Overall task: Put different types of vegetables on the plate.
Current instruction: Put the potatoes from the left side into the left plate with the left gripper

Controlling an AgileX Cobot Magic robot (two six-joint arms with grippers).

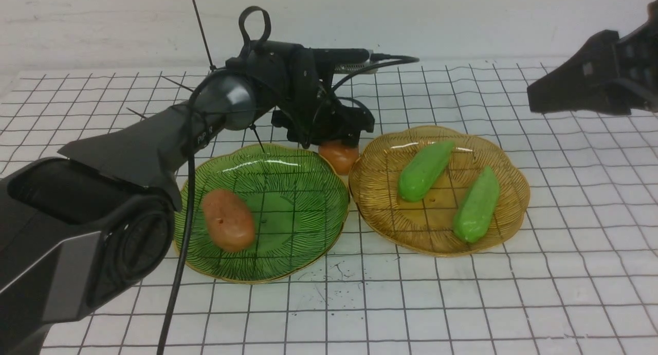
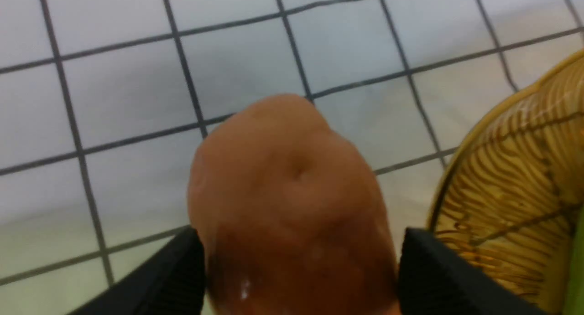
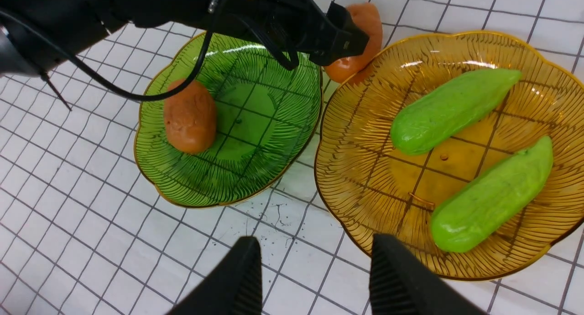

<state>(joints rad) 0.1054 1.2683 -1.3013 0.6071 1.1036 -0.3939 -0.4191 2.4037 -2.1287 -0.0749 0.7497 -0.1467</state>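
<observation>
a: the left gripper (image 2: pixel 300 242) is gripping the second potato (image 1: pixel 339 157), jaws pressing both its sides, just behind the gap between the green plate (image 1: pixel 298 206) and the amber plate (image 1: pixel 437 211).
b: how far along is it looking?
a: three of four are sitting plated: the first potato (image 1: pixel 228 220) on green, the far gourd (image 1: pixel 425 170) and near gourd (image 1: pixel 478 205) on amber. this last one is probably heading for green.
b: anything crowding it?
a: both rims are flanking it closely, and the cable (image 1: pixel 180 273) is hanging across green's edge. the right gripper (image 3: pixel 315 246) is hovering well apart, jaws parted and empty.
</observation>
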